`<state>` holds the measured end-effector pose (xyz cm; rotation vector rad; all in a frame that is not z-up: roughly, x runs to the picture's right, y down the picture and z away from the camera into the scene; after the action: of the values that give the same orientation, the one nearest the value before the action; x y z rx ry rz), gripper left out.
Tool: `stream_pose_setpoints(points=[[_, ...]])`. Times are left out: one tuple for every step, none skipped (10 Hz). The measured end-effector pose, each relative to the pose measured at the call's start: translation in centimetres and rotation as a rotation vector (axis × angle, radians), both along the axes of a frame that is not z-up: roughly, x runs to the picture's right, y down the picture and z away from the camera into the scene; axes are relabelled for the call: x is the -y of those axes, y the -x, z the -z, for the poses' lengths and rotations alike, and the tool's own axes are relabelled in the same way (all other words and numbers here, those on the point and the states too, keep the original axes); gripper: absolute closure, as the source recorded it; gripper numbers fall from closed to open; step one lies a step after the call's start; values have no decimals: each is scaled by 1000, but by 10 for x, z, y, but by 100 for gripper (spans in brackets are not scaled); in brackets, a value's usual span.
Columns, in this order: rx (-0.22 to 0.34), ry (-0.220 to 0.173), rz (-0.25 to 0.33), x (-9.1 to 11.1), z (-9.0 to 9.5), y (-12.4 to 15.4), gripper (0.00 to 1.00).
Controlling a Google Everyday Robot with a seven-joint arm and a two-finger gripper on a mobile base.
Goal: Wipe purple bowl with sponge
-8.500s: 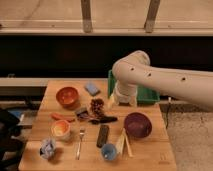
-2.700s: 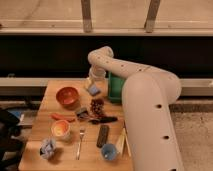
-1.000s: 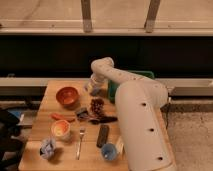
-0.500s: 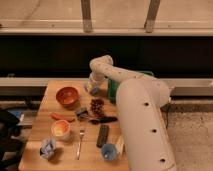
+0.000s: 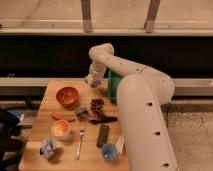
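Note:
The blue sponge [image 5: 95,84] is at the far edge of the wooden table [image 5: 42,110], right at the tip of my gripper [image 5: 93,81]. The gripper reaches down from the right and looks shut on the sponge, holding it above the tabletop. The purple bowl is hidden behind my large white arm [image 5: 142,110], which covers the right side of the table.
An orange bowl [image 5: 67,95] sits left of the gripper. A dark red cluster [image 5: 97,105], an orange cup [image 5: 60,129], a fork [image 5: 80,142], a dark bar [image 5: 102,135], a blue cup [image 5: 108,150] and a crumpled packet [image 5: 47,148] lie nearer. A green bin [image 5: 114,86] stands just right.
The gripper came down from the right onto the sponge at the far table edge, stayed there, and now sits slightly higher with the sponge at its tip.

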<state>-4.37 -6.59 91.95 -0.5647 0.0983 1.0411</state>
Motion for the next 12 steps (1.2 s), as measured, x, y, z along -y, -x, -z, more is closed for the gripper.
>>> stream_pose_setpoints(points=[[-28,-2,18,8,13,-7,91],[-61,5,36,10,25,-18,91],[-95,11,46,10,37,-33,91],[-122,14,47,9,49,-46,91],[-153,28,39,3,61,-64,91],[-176,33,26,0,71,-77,91],[-211,47,4,-9,87,-95,91],[-236,54,-18,-16,100,-106,91],[-261,64,-40,-23,112,-116,91],[-299,81,-77,-36,130,-128,91],[-329,96,-106,-48,143,-131,91],[-348,109,-128,-56,151,-132,91]])
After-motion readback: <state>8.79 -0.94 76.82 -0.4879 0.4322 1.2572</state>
